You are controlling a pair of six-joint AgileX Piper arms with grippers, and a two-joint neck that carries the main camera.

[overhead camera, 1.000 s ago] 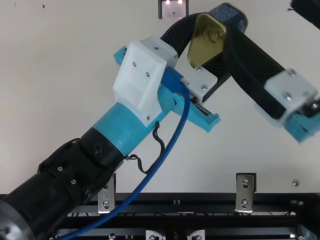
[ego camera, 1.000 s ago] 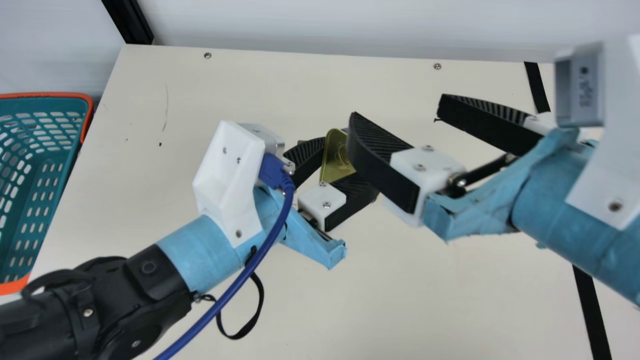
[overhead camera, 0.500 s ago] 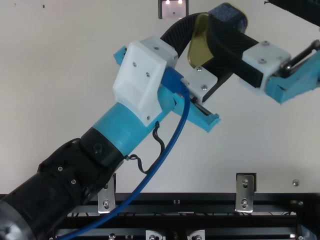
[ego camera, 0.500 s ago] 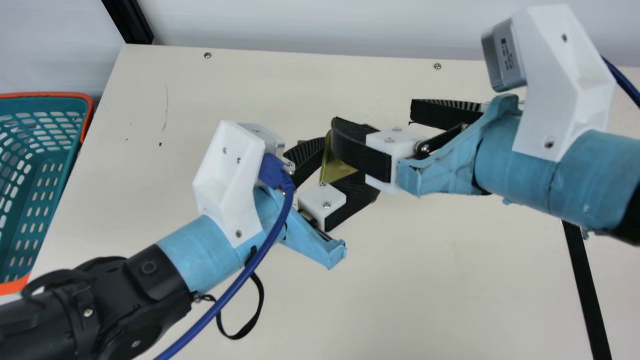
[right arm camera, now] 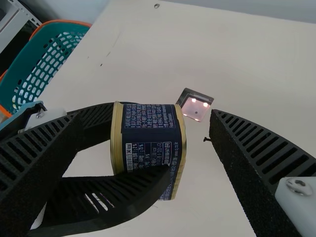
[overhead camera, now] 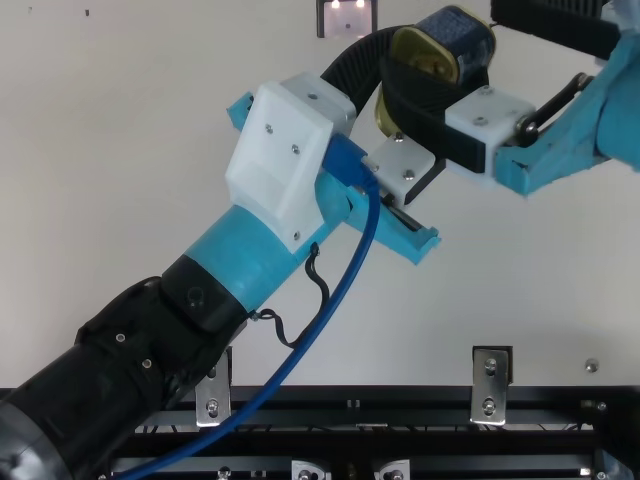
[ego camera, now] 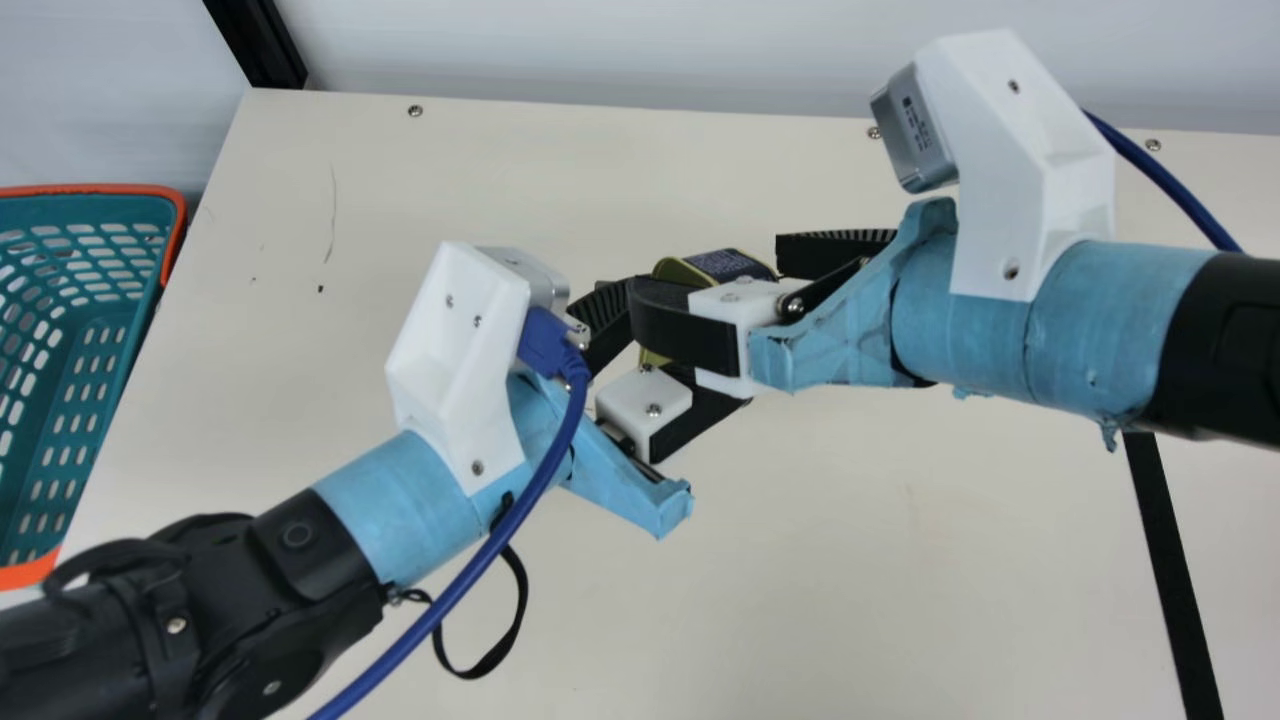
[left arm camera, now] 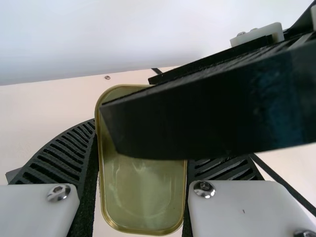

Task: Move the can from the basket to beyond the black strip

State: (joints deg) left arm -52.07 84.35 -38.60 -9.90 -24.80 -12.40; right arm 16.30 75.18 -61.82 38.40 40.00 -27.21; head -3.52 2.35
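My left gripper point(ego camera: 688, 335) is shut on the dark-blue and gold can point(ego camera: 728, 265) near the middle of the main view; the left wrist view has the gripper point(left arm camera: 143, 170) clamping the gold-ended can point(left arm camera: 140, 202). My right gripper point(ego camera: 715, 275) stands open at the can, one finger over its gold end and partly hiding it. In the right wrist view the can point(right arm camera: 150, 133) lies between that gripper's point(right arm camera: 143, 117) spread fingers, with gaps at both sides. The black strip point(ego camera: 1170, 560) runs down the table's right part, partly under the right arm.
The teal basket point(ego camera: 180, 230) with an orange rim stands at the main view's far left. A small square plate point(right arm camera: 196, 106) with bright spots lies beyond the can in the right wrist view. A pale wall point(ego camera: 640, 50) rises behind the table.
My right gripper has come in leftward over the can, still open, and its arm has swung to lie more level. My left arm and the can have stayed still.
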